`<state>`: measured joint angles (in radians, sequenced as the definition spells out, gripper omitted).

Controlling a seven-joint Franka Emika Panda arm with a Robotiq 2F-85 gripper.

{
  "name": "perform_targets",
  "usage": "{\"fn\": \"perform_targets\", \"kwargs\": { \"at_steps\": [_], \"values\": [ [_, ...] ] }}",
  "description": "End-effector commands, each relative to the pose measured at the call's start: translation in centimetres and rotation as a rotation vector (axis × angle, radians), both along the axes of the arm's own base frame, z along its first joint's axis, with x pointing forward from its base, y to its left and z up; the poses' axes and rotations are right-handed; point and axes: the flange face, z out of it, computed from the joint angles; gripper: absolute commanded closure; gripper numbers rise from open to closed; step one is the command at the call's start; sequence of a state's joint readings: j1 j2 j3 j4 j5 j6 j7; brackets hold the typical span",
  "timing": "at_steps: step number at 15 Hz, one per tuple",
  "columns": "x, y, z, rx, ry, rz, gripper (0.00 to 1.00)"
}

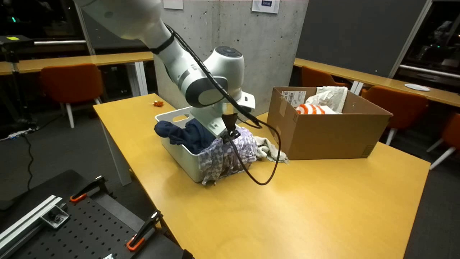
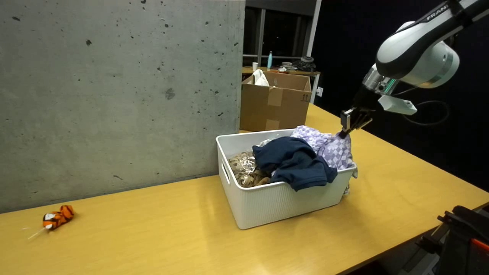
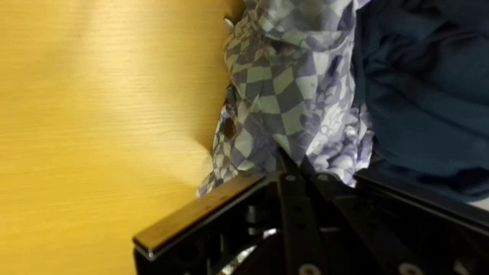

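My gripper (image 3: pixel 296 163) is shut on a purple-and-white checkered cloth (image 3: pixel 282 88); its fingertips come together in the fabric, and the pinched bit itself is hidden. In an exterior view the checkered cloth (image 2: pixel 338 152) rises to a peak at the gripper (image 2: pixel 344 133). The cloth drapes over the rim of a white basket (image 2: pixel 267 206) and hangs down outside it. Beside the cloth, a dark navy garment (image 2: pixel 294 160) lies in the basket and spills over its side. A brown patterned item (image 2: pixel 244 168) with shiny wrapping sits deeper in the basket.
A cardboard box (image 1: pixel 330 136) stands near the basket, with white and orange-striped cloth (image 1: pixel 312 109) inside. A greyish cloth (image 1: pixel 267 149) lies between them. A small orange striped toy (image 2: pixel 59 217) rests on the table (image 2: pixel 153 236). A concrete pillar (image 2: pixel 114 95) rises behind the basket.
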<state>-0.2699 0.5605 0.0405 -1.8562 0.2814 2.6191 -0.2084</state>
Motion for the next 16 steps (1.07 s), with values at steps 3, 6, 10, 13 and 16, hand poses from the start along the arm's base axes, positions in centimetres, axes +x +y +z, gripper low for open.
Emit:
{"fn": "perform_targets", "kwargs": {
  "at_steps": [3, 6, 10, 13, 16],
  "values": [
    [-1.4, -5.1, 9.3, 0.001, -0.087, -0.074, 1.00],
    [-2.4, -8.4, 14.7, -0.005, -0.119, -0.129, 1.00],
    [-3.6, -11.4, 23.8, -0.043, -0.189, -0.169, 1.00],
    [-3.8, -12.1, 29.6, -0.063, -0.240, -0.182, 1.00],
    [-4.3, -12.6, 34.5, -0.074, -0.303, -0.196, 1.00]
  ]
}}
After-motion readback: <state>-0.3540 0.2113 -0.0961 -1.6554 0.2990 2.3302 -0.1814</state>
